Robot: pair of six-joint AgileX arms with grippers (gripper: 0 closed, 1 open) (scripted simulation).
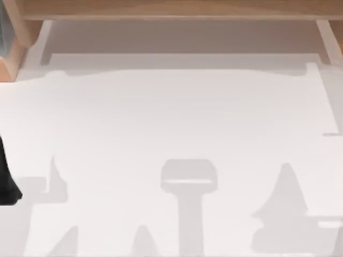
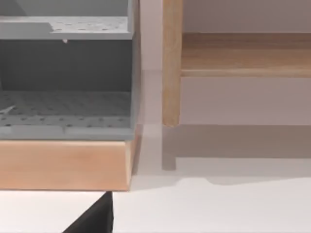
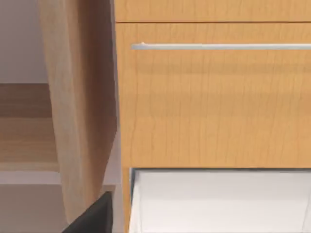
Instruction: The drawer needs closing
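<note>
One open drawer (image 1: 182, 60) sat under wooden furniture (image 1: 171, 8), well apart from the left arm (image 1: 8, 176), its grip indiscernible; the right wrist view showed a handle (image 3: 218, 46).

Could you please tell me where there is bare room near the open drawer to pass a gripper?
The drawer has a bare floor between its white side walls. The white table before its front panel is bare across the middle and right. It is tighter at the left edge, by the wooden furniture corner and the left arm.
</note>
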